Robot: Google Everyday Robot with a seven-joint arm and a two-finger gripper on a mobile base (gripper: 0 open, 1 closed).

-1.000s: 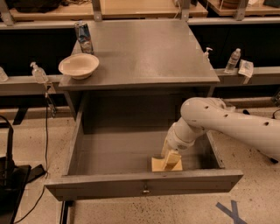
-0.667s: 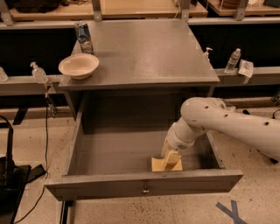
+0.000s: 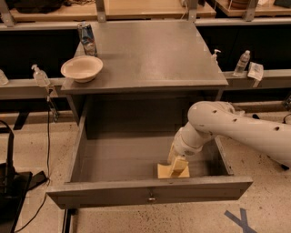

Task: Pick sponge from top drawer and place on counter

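Note:
The top drawer (image 3: pixel 113 193) stands pulled fully open under the counter (image 3: pixel 150 52). The pale yellow sponge (image 3: pixel 162 172) lies flat on the drawer floor, near the front panel and right of centre. My gripper (image 3: pixel 178 166) reaches down into the drawer from the right, on the end of the white arm (image 3: pixel 236 127). It rests on the right part of the sponge and hides that part.
A cream bowl (image 3: pixel 82 68) and a drink can (image 3: pixel 86 38) stand at the counter's left edge. Plastic bottles (image 3: pixel 40 75) (image 3: pixel 243 62) sit on the shelves to either side. Light wooden benches (image 3: pixel 136 8) run along the back. Cables lie on the floor at left.

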